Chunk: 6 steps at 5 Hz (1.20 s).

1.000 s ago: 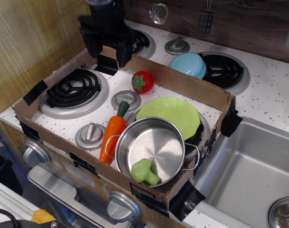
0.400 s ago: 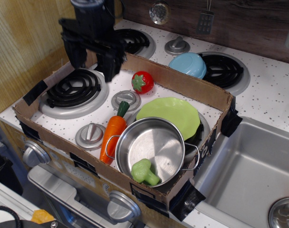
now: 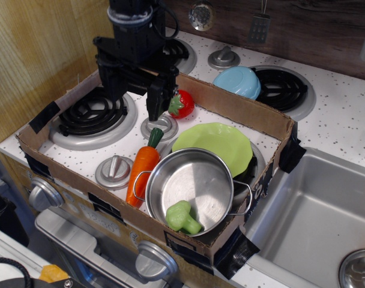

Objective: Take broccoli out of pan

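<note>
The light-green broccoli [image 3: 182, 217] lies inside the shiny steel pan [image 3: 194, 177], against its front wall. The pan stands at the front right of the cardboard box. My black gripper [image 3: 134, 98] hangs open and empty above the stove between the left burner and the red tomato, well behind and to the left of the pan. Its two fingers [image 3: 155, 107] point down with a wide gap between them.
An orange carrot [image 3: 143, 171] lies just left of the pan. A lime-green plate [image 3: 217, 143] sits behind it, a red tomato [image 3: 181, 103] further back. The cardboard box wall [image 3: 236, 108] surrounds them. A blue bowl [image 3: 238, 81] and a sink [image 3: 314, 216] lie outside.
My gripper came forward from the box's back wall, first to the left, then right and lower, toward the tomato. The broccoli and pan have not moved.
</note>
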Each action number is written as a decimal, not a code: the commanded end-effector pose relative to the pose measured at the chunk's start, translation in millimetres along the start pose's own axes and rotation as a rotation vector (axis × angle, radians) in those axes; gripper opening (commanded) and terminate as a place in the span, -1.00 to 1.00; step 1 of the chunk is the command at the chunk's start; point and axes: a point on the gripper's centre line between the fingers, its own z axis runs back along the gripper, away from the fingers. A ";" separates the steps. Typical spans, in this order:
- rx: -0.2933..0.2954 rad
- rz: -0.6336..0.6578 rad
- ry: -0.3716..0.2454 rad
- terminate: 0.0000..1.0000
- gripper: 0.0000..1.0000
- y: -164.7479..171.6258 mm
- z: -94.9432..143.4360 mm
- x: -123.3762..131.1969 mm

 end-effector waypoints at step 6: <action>-0.093 0.107 -0.098 -1.00 1.00 -82.1 -45.3 -30.0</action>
